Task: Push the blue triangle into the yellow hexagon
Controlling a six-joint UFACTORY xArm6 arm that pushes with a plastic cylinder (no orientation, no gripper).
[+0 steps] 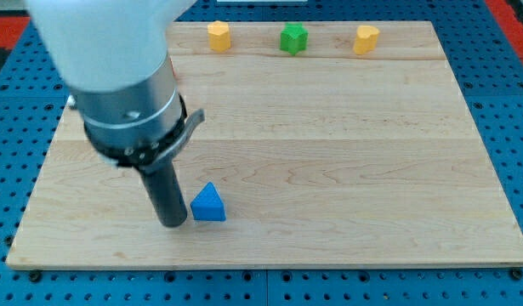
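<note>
The blue triangle [209, 204] lies on the wooden board near the view's bottom, left of centre. My tip [173, 223] rests on the board just to the triangle's left, touching or almost touching it. The yellow hexagon [218, 36] stands at the view's top, left of centre, far from the triangle.
A green block [293, 38] stands at the top centre and a second yellow block [366, 38], heart-like in shape, to its right. The wooden board [346, 153] lies on a blue pegboard surface [508, 93]. The arm's white and grey body [116, 68] covers the upper left.
</note>
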